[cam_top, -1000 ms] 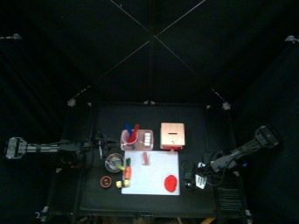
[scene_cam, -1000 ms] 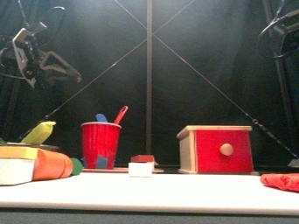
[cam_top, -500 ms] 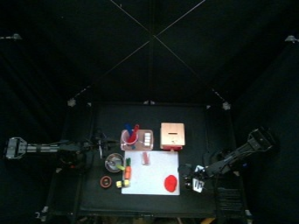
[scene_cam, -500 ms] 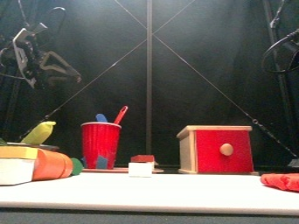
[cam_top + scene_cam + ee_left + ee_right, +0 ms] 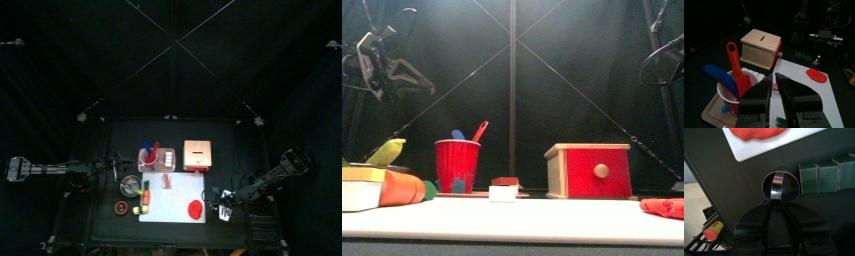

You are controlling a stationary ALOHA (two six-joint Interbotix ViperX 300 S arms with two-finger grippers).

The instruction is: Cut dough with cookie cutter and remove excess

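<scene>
While my right gripper [image 5: 773, 210] hangs just off the mat [image 5: 751, 149], its jaws are closed on the strap handle of a metal ring [image 5: 781, 187], which I take for the cutter. Dough [image 5: 761, 132] is a red blob lying on the mat's near corner, close to the ring; from above it sits at the mat's right end [image 5: 197, 209].

Left gripper [image 5: 776, 84] is parked over the counter's left side, jaws together and empty, looking at the cup [image 5: 734, 87] of utensils and the tan box [image 5: 761, 47].

Step as I read it: get the ring over the dough. I'd lift it clear of the mat edge first, level the ring so the whole rim lands at once, centre it on the blob, then press straight down without twisting.

Hard to tell:
- how deep the jaws hold the ring's handle is unclear
- dough cut off in the right wrist view
- front view shows only a sliver of dough [image 5: 663, 207] at the right edge, gripper not visible there
- green blocks [image 5: 827, 174] beside the ring, can't identify
</scene>
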